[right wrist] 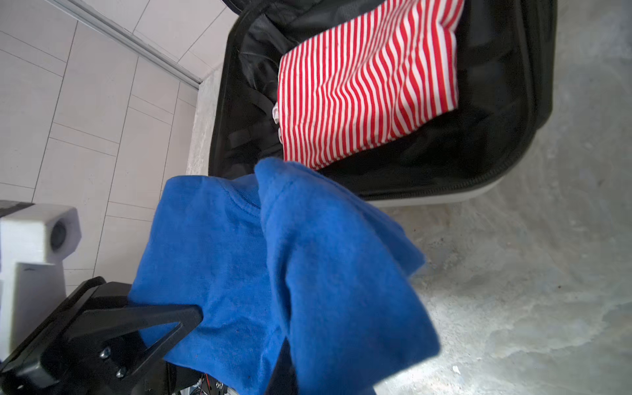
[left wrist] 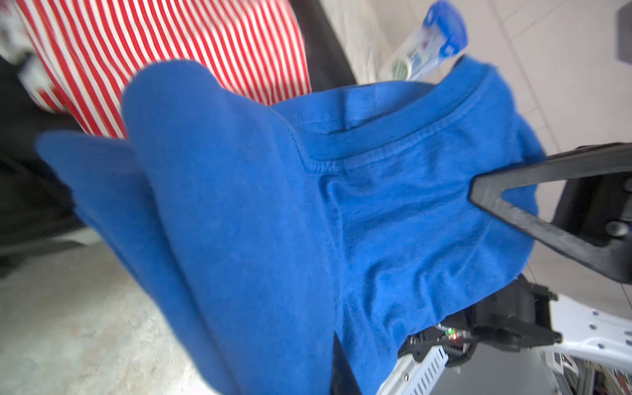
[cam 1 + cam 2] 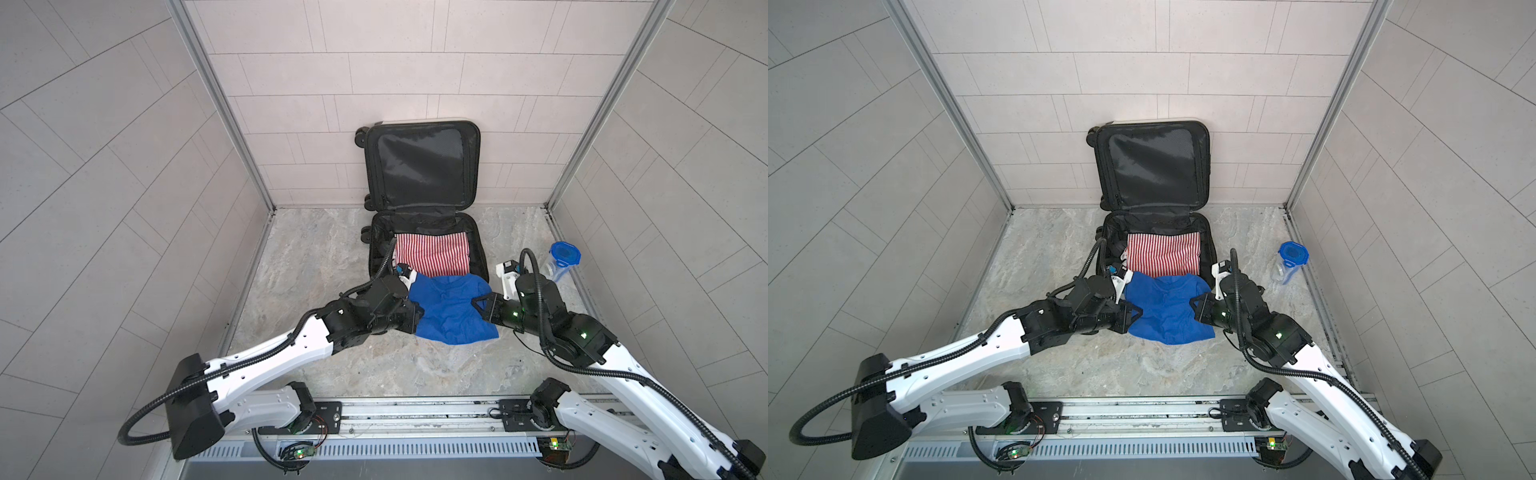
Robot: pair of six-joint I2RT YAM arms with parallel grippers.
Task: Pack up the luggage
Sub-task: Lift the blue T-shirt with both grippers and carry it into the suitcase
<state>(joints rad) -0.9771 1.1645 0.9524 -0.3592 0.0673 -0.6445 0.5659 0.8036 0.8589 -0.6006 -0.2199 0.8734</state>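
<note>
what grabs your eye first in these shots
The bright blue cotton t-shirt stands out, gripped at its two sides by the left gripper and the right gripper, just in front of the open white hard-shell suitcase. In the suitcase's black-lined lower half lies a folded red-and-white striped cloth. A clear plastic container with a blue lid stands on the stone-patterned table, right of the suitcase in both top views.

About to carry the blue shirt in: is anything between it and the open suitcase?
Nothing visible. The blue shirt hangs at the near edge of the luggage, lid open against the back wall. A striped garment already lies in its base; the blue-lidded jar stands aside, to the right.
</note>
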